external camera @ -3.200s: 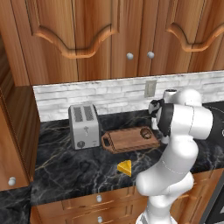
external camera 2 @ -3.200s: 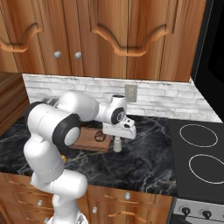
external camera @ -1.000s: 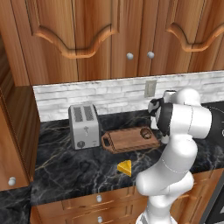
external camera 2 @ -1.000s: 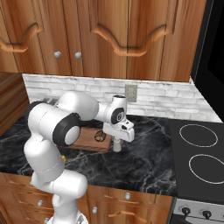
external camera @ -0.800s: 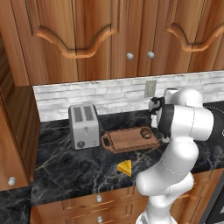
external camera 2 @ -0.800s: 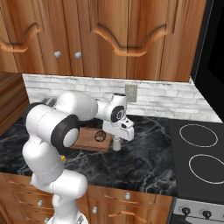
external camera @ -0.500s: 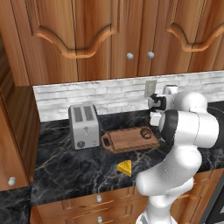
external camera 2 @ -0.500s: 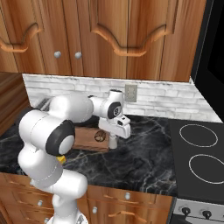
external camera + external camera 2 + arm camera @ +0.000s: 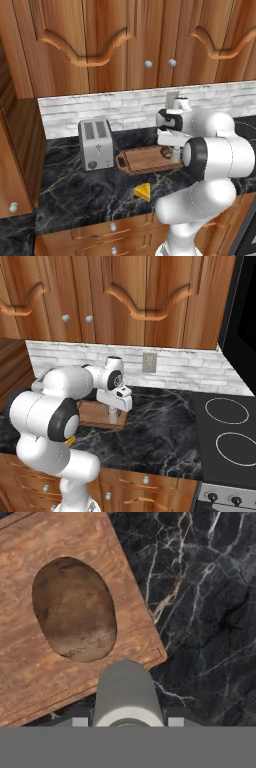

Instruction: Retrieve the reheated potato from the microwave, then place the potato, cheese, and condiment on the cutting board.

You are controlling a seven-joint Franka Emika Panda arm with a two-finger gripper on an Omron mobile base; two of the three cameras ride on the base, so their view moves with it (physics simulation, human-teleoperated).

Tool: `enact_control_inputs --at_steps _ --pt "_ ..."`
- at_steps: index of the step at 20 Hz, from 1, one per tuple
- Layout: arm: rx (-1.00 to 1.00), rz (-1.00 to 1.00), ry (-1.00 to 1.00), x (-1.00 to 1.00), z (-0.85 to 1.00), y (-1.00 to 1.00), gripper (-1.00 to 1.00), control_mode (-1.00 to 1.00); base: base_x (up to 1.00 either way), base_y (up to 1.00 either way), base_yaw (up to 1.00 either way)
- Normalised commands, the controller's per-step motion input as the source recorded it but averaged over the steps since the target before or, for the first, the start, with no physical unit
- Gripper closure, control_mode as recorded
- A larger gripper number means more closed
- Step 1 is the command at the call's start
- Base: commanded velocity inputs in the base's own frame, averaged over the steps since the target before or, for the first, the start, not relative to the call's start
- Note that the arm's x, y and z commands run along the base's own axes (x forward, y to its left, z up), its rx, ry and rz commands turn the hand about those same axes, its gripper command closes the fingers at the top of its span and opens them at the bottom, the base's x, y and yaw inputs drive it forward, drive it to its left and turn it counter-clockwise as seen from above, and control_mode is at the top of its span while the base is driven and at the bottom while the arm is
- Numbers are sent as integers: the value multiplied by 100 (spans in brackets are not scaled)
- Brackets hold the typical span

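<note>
You're looking at a home kitchen here: carved wooden cabinets (image 9: 100,45) up top, black marble surface (image 9: 165,421), white brick backsplash (image 9: 125,107), a silver toaster (image 9: 96,144), and a black stovetop (image 9: 227,431) off to the side.

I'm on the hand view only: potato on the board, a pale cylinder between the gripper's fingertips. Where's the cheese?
Observer: The cheese lies on the counter, in front of the cutting board, not on it.
Operator: Anything else beside the board?
Observer: A silver toaster stands next to its handle end.
Operator: How is the cylinder sitting?
Observer: From the right base view, the condiment bottle is upright in the gripper, at the board's stove-side edge. I cannot tell whether its base touches down.
</note>
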Motion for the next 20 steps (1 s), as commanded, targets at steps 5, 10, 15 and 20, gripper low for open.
enact_control_inputs --at_steps 5,10,15,20 --pt "0 0 0 15 2 64 100 -100 0 0 0" --pt "0 0 0 33 2 51 100 -100 0 0 0" --pt "0 0 0 48 -1 29 100 -100 0 0 0" --pt "0 0 0 39 -13 0 100 -100 0 0 0"
